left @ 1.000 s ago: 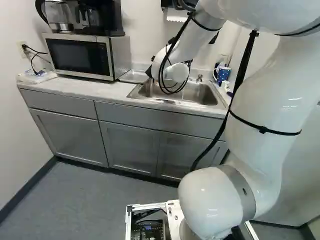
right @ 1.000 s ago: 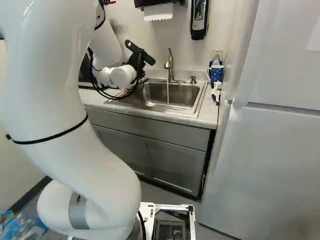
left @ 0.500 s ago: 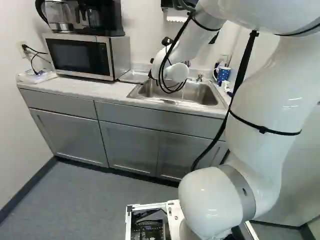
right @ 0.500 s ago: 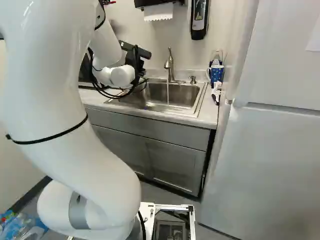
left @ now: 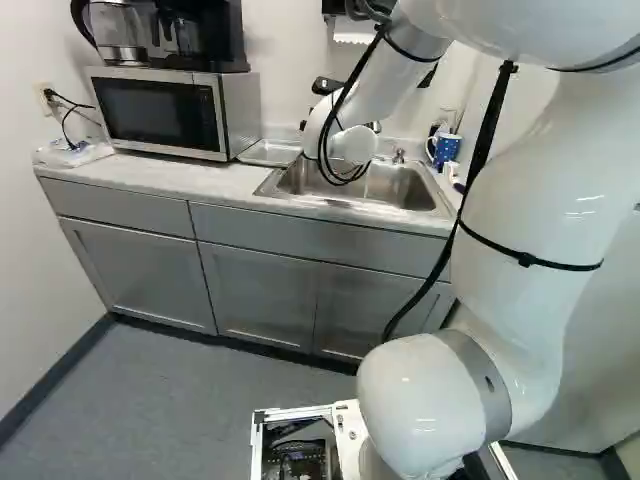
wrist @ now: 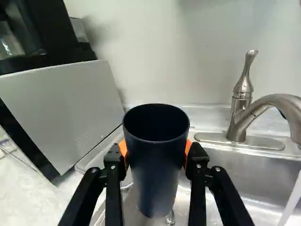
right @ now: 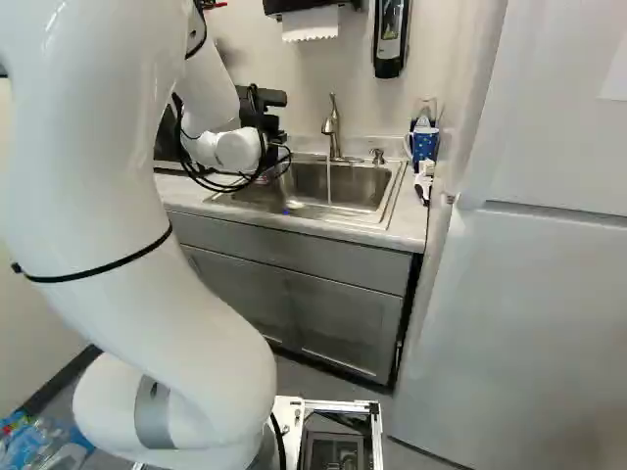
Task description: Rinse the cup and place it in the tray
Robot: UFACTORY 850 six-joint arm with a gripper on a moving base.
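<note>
The white arm (right: 127,186) stood nearest and reached out over the surface (left: 180,180) to the sink (right: 367,186). At its end the jaws were clamped on the dark blue cup (wrist: 155,165), one orange pad (wrist: 188,149) to each side. That grip left both mouth and foot free, which suited rinsing as well as setting down. The cup was held roughly upright, mouth open, above the sink's edge on the microwave side; whether it held water I could not tell.

Just beyond it a shallow tray (left: 268,152) lay between the sink and the microwave (left: 160,110), probably put there so that a wet cup could go down close by. Farther back, the faucet (wrist: 277,101) ran a thin stream of water (right: 330,186) into the basin, to the side of the cup and apart from it.

The running water suggested that rinsing was the business in hand, though nothing showed whether it was done. If it was not, the cup needed to go under the stream; if it was, it needed emptying, then lowering level, as a tall cup could tip on the tray's rim.
</note>
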